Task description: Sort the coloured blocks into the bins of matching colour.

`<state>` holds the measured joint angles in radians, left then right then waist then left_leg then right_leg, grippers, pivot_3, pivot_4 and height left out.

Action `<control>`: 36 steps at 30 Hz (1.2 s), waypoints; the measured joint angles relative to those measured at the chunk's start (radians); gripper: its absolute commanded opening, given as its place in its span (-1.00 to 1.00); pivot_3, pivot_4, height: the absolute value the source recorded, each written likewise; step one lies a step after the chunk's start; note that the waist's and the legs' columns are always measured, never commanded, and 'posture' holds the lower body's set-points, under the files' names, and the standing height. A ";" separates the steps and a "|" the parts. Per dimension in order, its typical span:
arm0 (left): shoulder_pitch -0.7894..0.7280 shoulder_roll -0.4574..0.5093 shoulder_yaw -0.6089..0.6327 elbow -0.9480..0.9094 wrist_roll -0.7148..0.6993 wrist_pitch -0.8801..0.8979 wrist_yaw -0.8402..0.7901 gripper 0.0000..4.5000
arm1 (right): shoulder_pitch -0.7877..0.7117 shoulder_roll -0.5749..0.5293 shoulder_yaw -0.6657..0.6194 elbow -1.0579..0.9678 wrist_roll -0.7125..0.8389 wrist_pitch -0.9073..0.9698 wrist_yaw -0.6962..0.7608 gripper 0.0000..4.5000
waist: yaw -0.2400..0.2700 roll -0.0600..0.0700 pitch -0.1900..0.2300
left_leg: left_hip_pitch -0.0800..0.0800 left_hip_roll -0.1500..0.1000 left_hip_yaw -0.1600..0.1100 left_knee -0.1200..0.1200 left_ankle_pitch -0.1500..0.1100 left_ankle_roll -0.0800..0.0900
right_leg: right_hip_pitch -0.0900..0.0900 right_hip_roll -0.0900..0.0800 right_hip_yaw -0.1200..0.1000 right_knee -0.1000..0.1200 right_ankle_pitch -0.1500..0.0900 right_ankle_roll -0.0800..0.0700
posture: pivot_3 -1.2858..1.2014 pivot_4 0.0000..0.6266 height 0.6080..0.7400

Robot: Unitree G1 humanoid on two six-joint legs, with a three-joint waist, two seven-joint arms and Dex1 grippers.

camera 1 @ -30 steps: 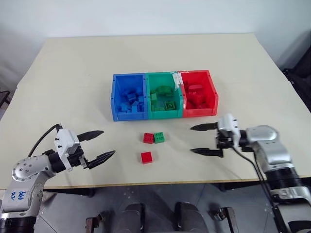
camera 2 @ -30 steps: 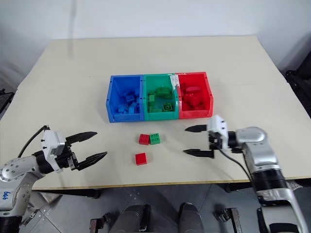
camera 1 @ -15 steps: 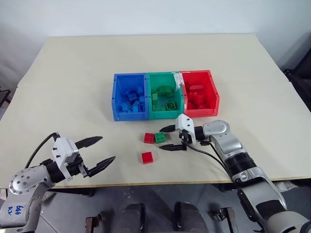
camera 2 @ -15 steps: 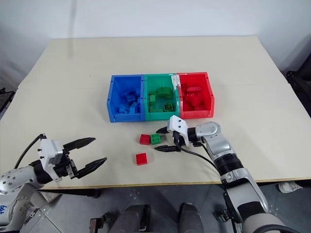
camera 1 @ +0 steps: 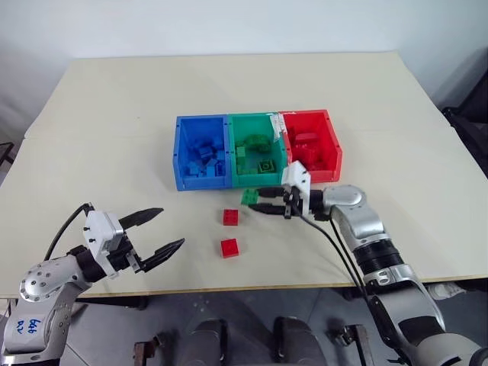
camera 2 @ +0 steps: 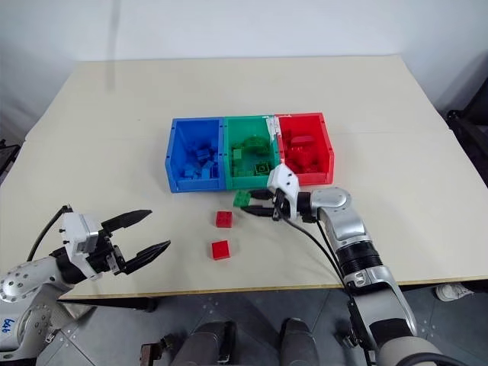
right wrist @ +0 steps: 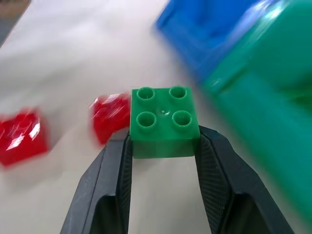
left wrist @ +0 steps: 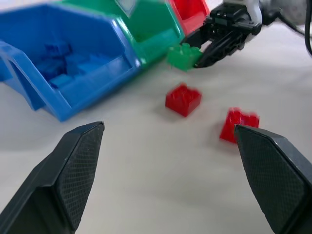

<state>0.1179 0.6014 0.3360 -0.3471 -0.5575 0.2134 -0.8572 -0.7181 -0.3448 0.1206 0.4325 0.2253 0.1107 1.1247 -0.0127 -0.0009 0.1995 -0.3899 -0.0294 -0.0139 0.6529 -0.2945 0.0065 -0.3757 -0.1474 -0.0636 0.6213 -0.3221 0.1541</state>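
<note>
At the table's near left edge, the left gripper [camera 1: 156,233] hovers with its two black fingers spread wide and nothing between them, pointing across the cream table [camera 1: 114,137] toward the middle. Ahead of it, well apart from its fingertips, two red blocks lie loose on the tabletop: one [camera 1: 231,216] nearer the bins, the other [camera 1: 229,247] closer to the table's front edge. Neither touches the other or any bin.

Beyond them stand the three bins, joined in a row. The blue bin [camera 1: 180,152] is on the left and holds blue blocks. The green bin [camera 1: 258,181] sits in the centre with green blocks inside. The red bin [camera 1: 335,149] is on the right and holds red blocks.

Just in front of the green bin, the right gripper [camera 1: 258,202] reaches in from the right, its fingers clamped on the sides of the green block [right wrist: 164,121]. The block sits studs-up between the fingertips, raised off the table, close to the green bin's front wall but not yet over its opening.
</note>
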 measured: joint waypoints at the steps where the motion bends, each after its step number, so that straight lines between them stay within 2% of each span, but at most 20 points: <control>1: -0.008 -0.005 0.000 -0.007 -0.012 0.008 0.013 1.00 | -0.018 0.002 -0.021 0.001 0.000 0.002 -0.035 -0.36 | 0.000 0.000 0.000 | 0.000 0.000 0.000 0.000 0.000 0.000 | 0.000 0.000 0.000 0.000 0.000 0.000 | 0.03 -0.52 1.00; 6: -0.035 -0.017 0.001 -0.032 -0.039 0.039 0.058 1.00 | -0.181 0.043 -0.103 0.097 -0.022 -0.050 -0.251 -0.36 | -0.015 0.000 0.000 | 0.001 0.000 0.000 -0.002 0.000 -0.001 | -0.001 0.001 0.000 0.001 0.000 0.000 | 0.03 -0.52 1.00; 10: -0.037 -0.017 -0.001 -0.032 -0.039 0.045 0.061 1.00 | -0.214 0.066 -0.105 0.183 -0.048 -0.085 -0.310 0.23 | -0.018 0.000 0.000 | 0.001 0.000 0.001 -0.003 0.000 0.000 | -0.001 0.001 0.000 0.001 0.000 0.000 | 0.03 -0.52 1.00; 15: -0.032 -0.017 -0.001 -0.032 -0.039 0.047 0.062 1.00 | -0.214 0.067 -0.105 0.214 -0.046 -0.091 -0.300 0.98 | -0.017 0.000 0.000 | 0.000 0.000 0.001 -0.002 0.000 0.000 | -0.001 0.000 0.000 0.001 0.000 0.000 | 0.03 -0.52 1.00; 20: -0.030 -0.012 -0.005 -0.031 -0.038 0.048 0.056 1.00 | -0.147 0.001 -0.110 0.111 0.001 -0.087 -0.195 0.98 | -0.011 0.000 0.000 | 0.000 0.000 0.000 -0.001 0.000 0.000 | -0.001 0.000 0.000 0.001 0.000 0.000 | 0.03 -0.52 1.00; 26: -0.041 0.038 -0.028 0.001 -0.016 0.025 -0.012 1.00 | 0.108 -0.209 -0.163 -0.082 0.133 -0.086 0.095 0.98 | 0.008 0.000 0.000 | -0.001 -0.001 0.003 -0.002 -0.001 0.002 | 0.000 0.000 0.000 -0.002 0.000 0.000 | 0.03 -0.52 1.00; 30: -0.058 0.100 -0.072 0.039 -0.017 0.024 -0.128 1.00 | 0.260 -0.396 -0.228 -0.061 0.160 -0.154 0.272 0.98 | 0.013 0.000 0.000 | 0.000 0.000 0.006 -0.001 -0.002 0.003 | 0.001 -0.001 -0.001 -0.003 0.000 0.000 | 0.03 -0.52 1.00; 33: -0.095 0.094 -0.117 0.050 0.006 -0.001 -0.156 1.00 | 0.280 -0.449 -0.261 -0.016 0.164 -0.187 0.334 0.98 | 0.007 0.000 0.000 | 0.002 0.003 0.010 0.000 -0.002 0.003 | 0.002 0.000 -0.001 -0.003 0.001 0.000 | 0.03 -0.52 1.00; 36: -0.135 0.072 -0.151 0.057 0.030 -0.036 -0.157 1.00 | 0.283 -0.455 -0.256 0.008 0.162 -0.202 0.359 0.98 | 0.003 0.000 0.000 | 0.004 0.005 0.012 0.001 -0.001 0.002 | 0.001 0.001 -0.001 -0.002 0.001 -0.001 | 0.03 -0.52 1.00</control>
<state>-0.0173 0.6735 0.1850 -0.2899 -0.5280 0.1774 -1.0146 -0.4353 -0.7999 -0.1357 0.4403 0.3872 -0.0910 1.4837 -0.0101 -0.0008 0.1995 -0.3860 -0.0241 -0.0017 0.6535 -0.2959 0.0087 -0.3743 -0.1467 -0.0644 0.6189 -0.3207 0.1530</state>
